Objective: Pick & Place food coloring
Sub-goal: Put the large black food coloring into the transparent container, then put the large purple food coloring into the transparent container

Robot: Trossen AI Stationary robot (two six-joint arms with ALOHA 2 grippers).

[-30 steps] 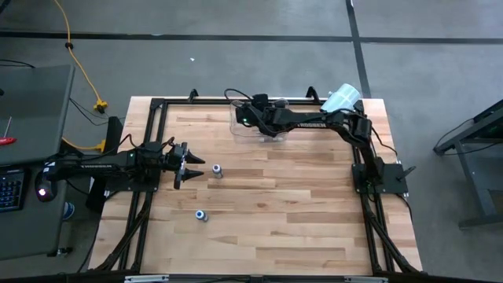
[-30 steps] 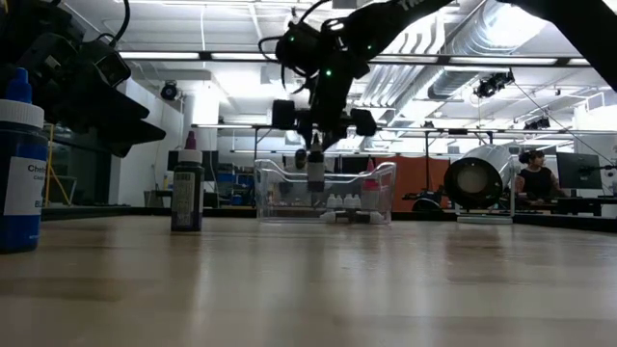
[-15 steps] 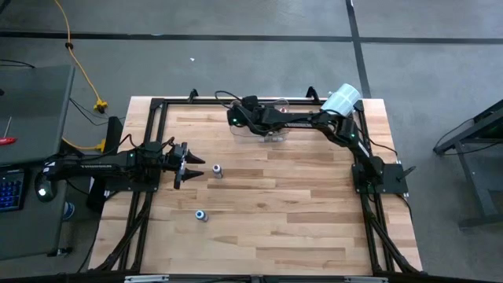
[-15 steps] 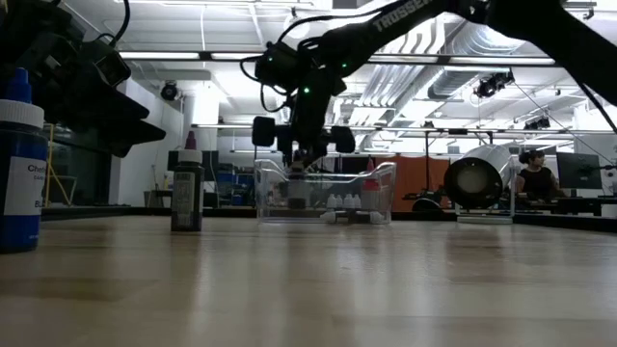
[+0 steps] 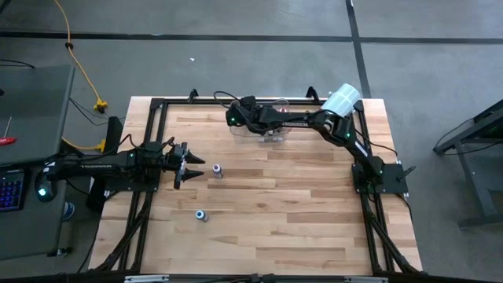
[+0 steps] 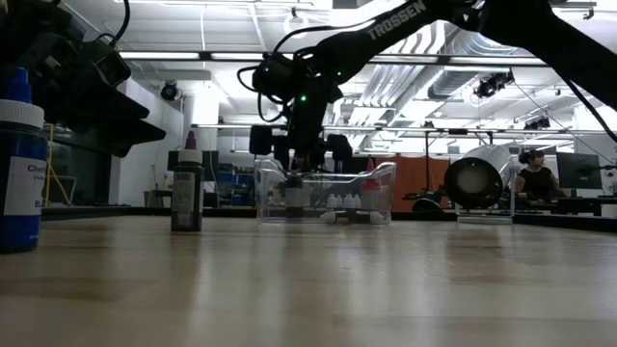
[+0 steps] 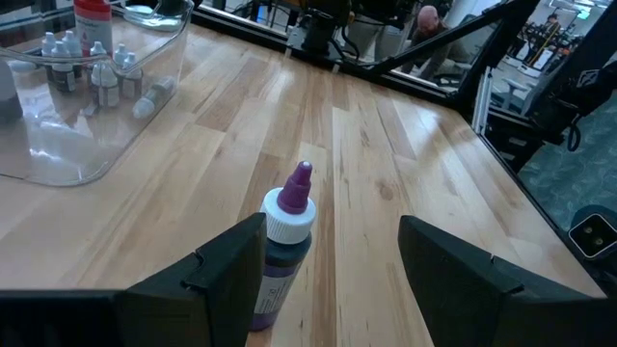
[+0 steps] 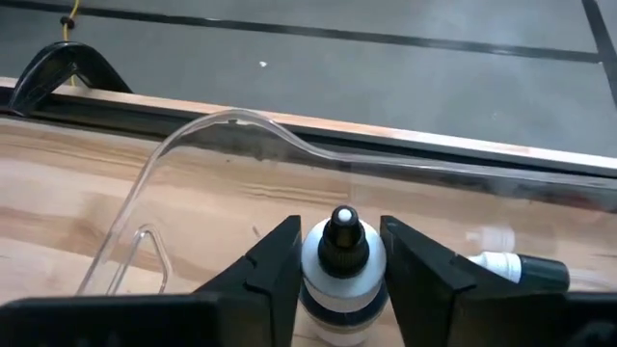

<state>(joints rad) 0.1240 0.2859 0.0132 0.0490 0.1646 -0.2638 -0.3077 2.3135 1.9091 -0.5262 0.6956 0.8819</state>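
Light wooden table (image 5: 275, 228) edged by a black frame (image 5: 157, 106), bearing a clear plastic bin (image 5: 267, 130) near the far edge, a white paper roll (image 5: 342, 100) at the far right corner, and two small bottles (image 5: 217, 170) (image 5: 202, 215) standing apart left of centre.

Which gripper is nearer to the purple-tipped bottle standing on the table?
The left gripper. The purple-tipped bottle stands just ahead of its open fingers. The right gripper is far off over the clear bin, its fingers around another bottle.
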